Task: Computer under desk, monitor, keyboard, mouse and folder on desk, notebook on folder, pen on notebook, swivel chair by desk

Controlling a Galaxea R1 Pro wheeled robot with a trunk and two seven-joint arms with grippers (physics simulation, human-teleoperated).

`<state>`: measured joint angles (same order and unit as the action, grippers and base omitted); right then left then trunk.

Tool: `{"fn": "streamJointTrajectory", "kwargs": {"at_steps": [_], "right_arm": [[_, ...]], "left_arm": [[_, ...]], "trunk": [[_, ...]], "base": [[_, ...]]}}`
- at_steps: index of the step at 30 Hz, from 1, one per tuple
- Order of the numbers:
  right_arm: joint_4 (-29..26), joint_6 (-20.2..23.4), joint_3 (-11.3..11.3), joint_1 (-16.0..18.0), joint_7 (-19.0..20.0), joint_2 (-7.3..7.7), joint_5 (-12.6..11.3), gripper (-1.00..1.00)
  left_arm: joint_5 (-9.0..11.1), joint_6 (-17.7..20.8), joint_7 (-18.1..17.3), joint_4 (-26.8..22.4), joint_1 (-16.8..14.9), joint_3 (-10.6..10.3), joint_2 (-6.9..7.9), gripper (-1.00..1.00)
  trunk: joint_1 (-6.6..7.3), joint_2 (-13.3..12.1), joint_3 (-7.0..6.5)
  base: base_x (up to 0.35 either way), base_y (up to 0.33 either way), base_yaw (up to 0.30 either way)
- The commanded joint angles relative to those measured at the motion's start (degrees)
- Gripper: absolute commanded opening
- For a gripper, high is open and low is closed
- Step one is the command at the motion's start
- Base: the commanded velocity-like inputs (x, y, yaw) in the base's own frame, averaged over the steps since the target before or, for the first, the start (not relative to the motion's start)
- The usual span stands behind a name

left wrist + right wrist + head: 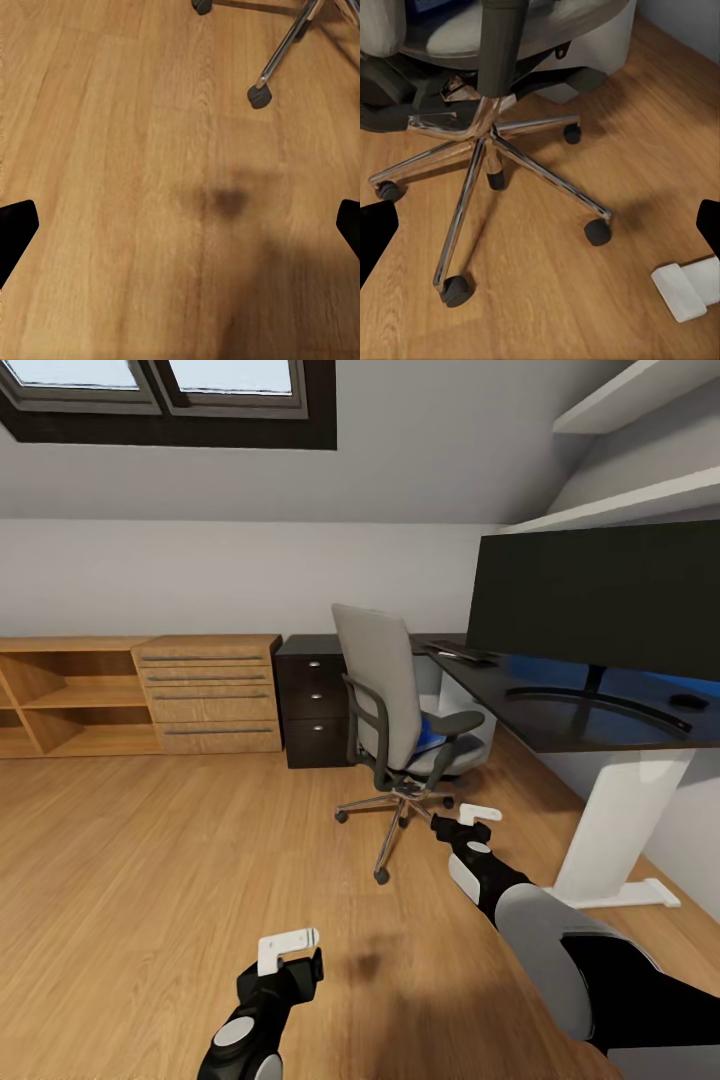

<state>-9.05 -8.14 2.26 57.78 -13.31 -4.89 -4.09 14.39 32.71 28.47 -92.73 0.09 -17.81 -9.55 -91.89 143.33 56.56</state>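
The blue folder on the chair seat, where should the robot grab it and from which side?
Grip the folder's front edge, coming in over the front of the chair seat. It leans against the backrest, between the armrests, so those sides look blocked. The right gripper, near the chair base, seems closest.

Wood floor point(150, 880) lying open ahead-left. Swivel chair point(395, 710) standing against desk point(560, 720), clear of its near edge; chrome base point(487, 150) spreading over floor. White desk leg point(620, 820) crowding right gripper point(478, 816).
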Motion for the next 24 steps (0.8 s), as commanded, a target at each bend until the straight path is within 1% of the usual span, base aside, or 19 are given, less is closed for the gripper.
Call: {"fn": "streamJointTrajectory", "kwargs": {"at_steps": [1, 9, 14, 20, 24], "right_arm": [[0.07, -0.43, 0.2, 0.01, 0.02, -0.03, -0.4, 1.0], [0.01, -0.55, 0.2, -0.1, -0.06, -0.03, -0.32, 1.0], [0.0, -0.56, 0.2, -0.12, -0.05, 0.0, -0.25, 1.0], [0.0, -0.56, 0.2, -0.12, -0.05, 0.17, -0.23, 1.0], [0.06, -0.8, 0.2, -0.12, -0.09, 0.58, -0.28, 1.0]], "left_arm": [[0.59, 0.08, 0.53, -0.08, -0.02, -0.05, 0.22, 1.0], [0.57, 0.08, 0.54, -0.08, -0.04, -0.03, 1.0, 1.0], [0.57, 0.08, 0.54, -0.08, -0.05, -0.12, 1.15, 1.0], [0.58, 0.08, 0.54, -0.08, -0.03, -0.12, 1.2, 1.0], [0.6, 0.08, 0.52, -0.08, -0.06, -0.23, 1.21, 1.0]], "trunk": [[0.01, 0.02, 0.04], [0.01, 0.02, 0.04], [0.01, 0.02, 0.04], [0.01, 0.02, 0.04], [0.01, 0.02, 0.04]], "base": [[0.0, 0.0, 0.0], [0.027, 0.0, 0.0], [0.217, -0.019, 0.0], [0.263, -0.078, 0.0], [0.121, -0.059, 0.0]]}}
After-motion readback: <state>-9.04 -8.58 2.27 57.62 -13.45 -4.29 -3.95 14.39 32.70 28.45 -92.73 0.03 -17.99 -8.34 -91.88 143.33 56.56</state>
